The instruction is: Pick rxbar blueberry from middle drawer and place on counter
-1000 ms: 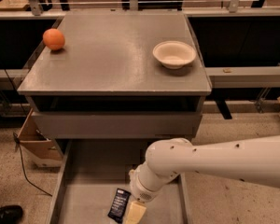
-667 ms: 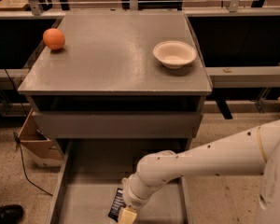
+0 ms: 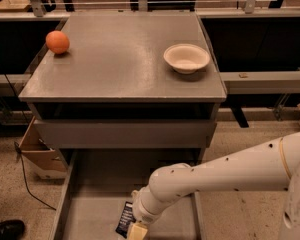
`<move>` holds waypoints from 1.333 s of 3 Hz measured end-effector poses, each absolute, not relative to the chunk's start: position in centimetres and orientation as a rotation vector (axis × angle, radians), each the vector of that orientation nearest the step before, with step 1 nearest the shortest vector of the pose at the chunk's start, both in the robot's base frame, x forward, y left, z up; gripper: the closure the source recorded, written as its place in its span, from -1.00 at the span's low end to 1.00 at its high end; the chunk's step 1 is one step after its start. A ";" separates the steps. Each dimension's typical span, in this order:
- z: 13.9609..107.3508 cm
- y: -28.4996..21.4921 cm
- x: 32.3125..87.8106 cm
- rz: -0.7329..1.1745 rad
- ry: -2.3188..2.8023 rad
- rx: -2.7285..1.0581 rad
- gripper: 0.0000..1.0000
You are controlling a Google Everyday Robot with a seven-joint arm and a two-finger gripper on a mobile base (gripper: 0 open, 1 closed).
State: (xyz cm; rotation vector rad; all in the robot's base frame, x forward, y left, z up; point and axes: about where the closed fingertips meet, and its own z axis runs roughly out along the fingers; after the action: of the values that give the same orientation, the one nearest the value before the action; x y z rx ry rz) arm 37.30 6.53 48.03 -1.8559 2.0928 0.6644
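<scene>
A grey metal desk (image 3: 120, 64) fills the upper half of the camera view, its flat top carrying two things. Below its front edge, under a grey drawer with a plain front panel (image 3: 125, 133), the middle drawer (image 3: 65, 204) stands pulled out toward the camera, its floor bare apart from one item. The robot's white arm (image 3: 225, 174) reaches in from the right, crosses the drawer's right wall and bends down over the tray. A pale bowl (image 3: 186, 58) sits upright near the desk's right edge, about midway along it, and an orange (image 3: 57, 42) rests near the far left corner, well apart from the bowl. The rxbar blueberry (image 3: 124, 218), a dark wrapper with pale lettering, lies flat on the drawer floor well forward of the desk's front edge, slightly tilted, its right side tucked against the wrist. The gripper (image 3: 136, 231) points down just beside the bar's lower right end, its tan tip cut off by the bottom edge; whether it is spread or clamped cannot be told.
</scene>
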 end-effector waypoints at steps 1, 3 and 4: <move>47.1 7.1 38.7 0.700 2.060 -1.767 -1.00; 41.5 8.7 42.3 0.744 2.044 -1.669 -1.00; 38.3 8.9 43.0 0.748 2.043 -1.626 -1.00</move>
State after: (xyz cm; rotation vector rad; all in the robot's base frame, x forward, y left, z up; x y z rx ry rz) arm 42.99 8.92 38.33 -1.6265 2.0429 0.7478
